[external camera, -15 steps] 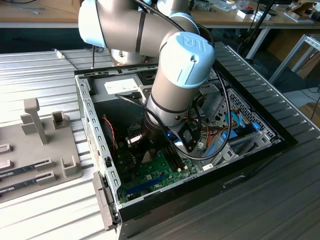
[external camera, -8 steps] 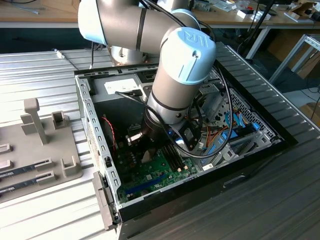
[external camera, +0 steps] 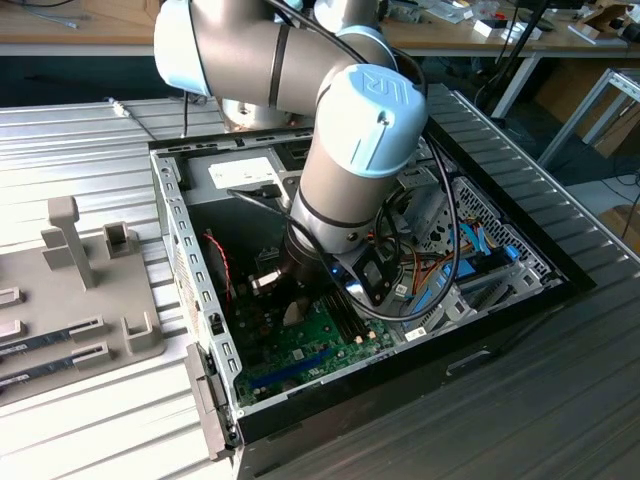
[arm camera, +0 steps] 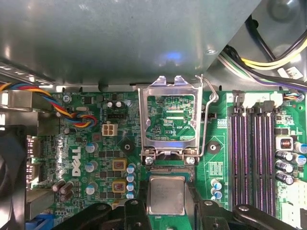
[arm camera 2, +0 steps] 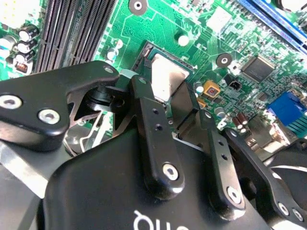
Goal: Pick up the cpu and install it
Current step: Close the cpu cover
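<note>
Dull, seemingly brushed metal cpu (arm camera: 166, 195) lid

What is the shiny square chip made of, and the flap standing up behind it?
The cpu looks topped with dull silver-grey metal: it gives a soft, brushed gleam. The open socket frame seems bare polished steel, thin and bright with mirror-like glints. Both are judged by look only.

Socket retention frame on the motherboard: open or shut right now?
Open. In the first wrist view the metal retention frame stands flipped up, its lever raised beside it, while the cpu sits below between the gripper fingers.
</note>
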{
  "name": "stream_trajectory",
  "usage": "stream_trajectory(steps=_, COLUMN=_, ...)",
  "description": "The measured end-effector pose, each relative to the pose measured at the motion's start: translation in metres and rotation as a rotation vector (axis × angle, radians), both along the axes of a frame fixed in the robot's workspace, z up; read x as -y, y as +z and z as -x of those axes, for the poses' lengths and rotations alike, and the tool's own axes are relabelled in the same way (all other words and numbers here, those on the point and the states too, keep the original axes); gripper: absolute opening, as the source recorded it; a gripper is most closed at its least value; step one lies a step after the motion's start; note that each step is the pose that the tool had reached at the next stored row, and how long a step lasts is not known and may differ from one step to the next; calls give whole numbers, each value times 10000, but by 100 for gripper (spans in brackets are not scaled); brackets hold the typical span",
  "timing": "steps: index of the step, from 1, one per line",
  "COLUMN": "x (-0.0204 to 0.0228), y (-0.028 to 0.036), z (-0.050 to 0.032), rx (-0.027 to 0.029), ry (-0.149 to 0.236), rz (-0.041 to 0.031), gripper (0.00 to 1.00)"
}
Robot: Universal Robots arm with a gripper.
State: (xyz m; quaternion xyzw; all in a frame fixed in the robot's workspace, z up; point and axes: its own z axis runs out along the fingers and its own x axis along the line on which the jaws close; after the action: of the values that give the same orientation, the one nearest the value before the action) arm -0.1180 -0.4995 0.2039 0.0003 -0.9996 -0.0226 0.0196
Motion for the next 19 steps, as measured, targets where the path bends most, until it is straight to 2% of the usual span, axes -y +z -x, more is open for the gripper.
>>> stream_trajectory(steps=5, x=-1, y=-3, z=0, rx=1, ry=0, rz=-14, gripper=43)
stream_trajectory(steps=7, x=0, y=-3, z=0, rx=0, ry=0, rz=-14, gripper=38)
stream_trajectory(steps=16, x=-1, y=-4, z=0, rx=1, ry=0, rz=-21, gripper=38)
stream_trajectory(steps=19, x=-1, y=30, z=0, rx=1, ry=0, rz=-44, gripper=38)
